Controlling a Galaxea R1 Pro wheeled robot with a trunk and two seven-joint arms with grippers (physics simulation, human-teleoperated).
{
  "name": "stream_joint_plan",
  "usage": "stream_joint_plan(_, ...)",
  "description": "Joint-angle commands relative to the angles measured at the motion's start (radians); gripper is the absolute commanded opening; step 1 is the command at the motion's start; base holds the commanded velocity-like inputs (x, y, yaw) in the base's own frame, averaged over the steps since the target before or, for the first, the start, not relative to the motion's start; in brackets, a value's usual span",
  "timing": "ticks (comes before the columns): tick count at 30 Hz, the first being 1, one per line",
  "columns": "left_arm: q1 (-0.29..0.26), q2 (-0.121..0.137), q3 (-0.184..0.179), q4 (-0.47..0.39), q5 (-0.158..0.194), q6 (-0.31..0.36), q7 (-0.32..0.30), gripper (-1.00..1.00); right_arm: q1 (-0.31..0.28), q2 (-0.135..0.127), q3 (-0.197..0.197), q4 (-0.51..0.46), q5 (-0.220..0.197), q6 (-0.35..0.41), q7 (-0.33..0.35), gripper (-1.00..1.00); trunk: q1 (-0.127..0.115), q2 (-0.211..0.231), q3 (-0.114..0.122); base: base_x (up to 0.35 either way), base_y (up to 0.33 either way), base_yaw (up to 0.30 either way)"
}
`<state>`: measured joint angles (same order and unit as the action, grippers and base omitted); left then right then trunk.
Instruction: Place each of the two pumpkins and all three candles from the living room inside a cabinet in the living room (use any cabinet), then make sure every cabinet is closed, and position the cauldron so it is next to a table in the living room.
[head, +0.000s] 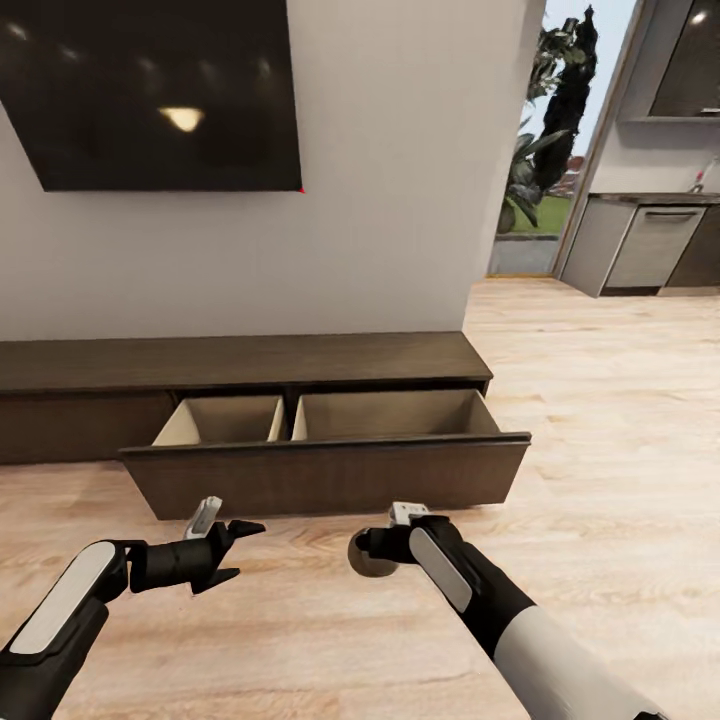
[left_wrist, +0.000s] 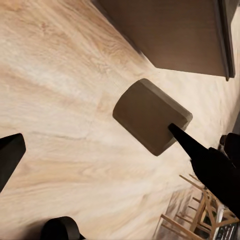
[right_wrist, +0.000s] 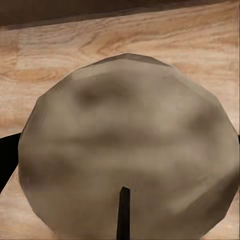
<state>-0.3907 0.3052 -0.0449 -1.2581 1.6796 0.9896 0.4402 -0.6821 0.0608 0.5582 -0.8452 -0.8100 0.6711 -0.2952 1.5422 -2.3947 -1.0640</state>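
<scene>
One candle (right_wrist: 127, 150) clamped in right jaws, left jaws apart, cabinet (head: 330, 475) drawer pulled out.

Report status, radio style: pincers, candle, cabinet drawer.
Left pincer open, empty. Right pincer shut on candle, low over floor. Cabinet drawer open ahead, both bins empty; path clear.

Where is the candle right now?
In the head view the candle is in the right gripper, low over the wood floor, just in front of the cabinet's open drawer.
</scene>
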Motion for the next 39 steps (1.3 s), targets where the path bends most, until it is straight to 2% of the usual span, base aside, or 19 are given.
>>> stream_joint_plan(1, -0.001, 0.001, -0.001, -0.001, 0.010, 0.000, 0.010, 1.00, 0.000, -0.003, 0.000, -0.084, -0.011, 0.051, -0.018, -1.00, 0.000, 0.000, -0.001, 0.215, -0.210, -0.008)
stream_joint_plan(2, -0.001, 0.001, -0.001, -0.001, 0.011, 0.000, 0.010, 1.00, 0.002, -0.004, -0.013, -0.156, -0.012, 0.089, -0.028, -1.00, 0.000, 0.000, -0.001, 0.190, -0.189, -0.005)
stream_joint_plan(3, -0.001, 0.001, -0.001, -0.001, 0.010, 0.000, 0.010, 1.00, 0.004, -0.008, -0.042, -0.235, -0.013, 0.130, -0.047, -1.00, 0.000, 0.000, -0.001, 0.148, -0.151, -0.003)
stream_joint_plan(4, -0.001, 0.001, -0.001, -0.001, 0.011, 0.000, 0.009, 1.00, 0.005, -0.018, -0.113, -0.354, -0.013, 0.198, -0.097, -1.00, 0.000, 0.000, -0.001, 0.079, -0.081, -0.002)
stream_joint_plan(5, -0.001, 0.001, -0.001, -0.001, 0.011, 0.000, 0.009, 1.00, 0.009, -0.024, -0.167, -0.427, -0.013, 0.243, -0.141, -1.00, 0.000, 0.000, -0.001, 0.050, -0.052, -0.001)
stream_joint_plan(6, -0.001, 0.000, -0.001, -0.002, 0.011, 0.000, 0.009, 1.00, 0.017, -0.029, -0.240, -0.526, -0.013, 0.303, -0.205, -1.00, 0.000, 0.000, -0.001, 0.026, -0.027, -0.001)
stream_joint_plan(7, -0.001, 0.001, -0.001, -0.002, 0.011, 0.000, 0.008, 1.00, 0.025, -0.031, -0.277, -0.579, -0.014, 0.329, -0.241, -1.00, 0.000, 0.000, -0.001, 0.017, -0.017, 0.000)
stream_joint_plan(10, -0.001, 0.001, -0.001, -0.007, 0.011, 0.000, 0.008, 1.00, 0.039, -0.034, -0.326, -0.663, -0.014, 0.364, -0.296, -1.00, 0.000, 0.000, -0.001, 0.007, -0.007, 0.000)
stream_joint_plan(14, 0.000, 0.002, -0.002, -0.020, 0.012, 0.002, 0.004, 1.00, 0.043, -0.035, -0.346, -0.682, -0.013, 0.373, -0.313, -1.00, 0.000, 0.000, -0.001, 0.001, -0.001, 0.000)
stream_joint_plan(16, 0.003, 0.003, -0.002, -0.079, 0.013, 0.003, 0.001, 1.00, 0.044, -0.035, -0.352, -0.682, -0.014, 0.373, -0.316, -1.00, 0.000, 0.000, -0.001, 0.000, 0.000, 0.000)
stream_joint_plan(20, 0.026, 0.006, 0.000, -0.262, 0.023, 0.007, -0.001, 1.00, 0.044, -0.035, -0.355, -0.662, -0.012, 0.370, -0.317, -1.00, 0.000, 0.000, -0.001, 0.000, 0.000, 0.000)
stream_joint_plan(26, 0.045, 0.007, 0.002, -0.338, 0.033, 0.012, -0.005, 1.00, 0.044, -0.034, -0.357, -0.610, -0.007, 0.369, -0.321, -1.00, 0.000, 0.000, -0.001, 0.000, 0.000, 0.000)
stream_joint_plan(28, 0.046, 0.014, 0.000, -0.343, 0.090, 0.014, -0.018, 1.00, 0.044, -0.033, -0.357, -0.594, -0.006, 0.369, -0.322, -1.00, 0.000, 0.000, -0.001, 0.000, 0.000, 0.000)
stream_joint_plan(29, 0.047, 0.046, -0.007, -0.345, 0.145, 0.015, -0.027, 1.00, 0.044, -0.033, -0.358, -0.582, -0.006, 0.368, -0.323, -1.00, 0.000, 0.000, -0.001, 0.000, 0.000, 0.000)
stream_joint_plan(31, 0.047, 0.099, -0.017, -0.345, 0.207, 0.014, -0.041, 1.00, 0.044, -0.033, -0.358, -0.570, -0.006, 0.368, -0.323, -1.00, 0.000, 0.000, -0.001, 0.000, 0.000, 0.000)
stream_joint_plan(34, 0.048, 0.122, -0.022, -0.346, 0.232, 0.014, -0.057, 1.00, 0.044, -0.033, -0.358, -0.566, -0.006, 0.367, -0.323, -1.00, 0.000, 0.000, -0.001, 0.034, 0.000, 0.000)
stream_joint_plan(39, 0.049, 0.130, -0.025, -0.346, 0.240, 0.014, -0.064, 1.00, 0.044, -0.034, -0.357, -0.582, -0.011, 0.367, -0.317, -1.00, 0.000, 0.000, -0.001, 0.223, -0.047, 0.000)
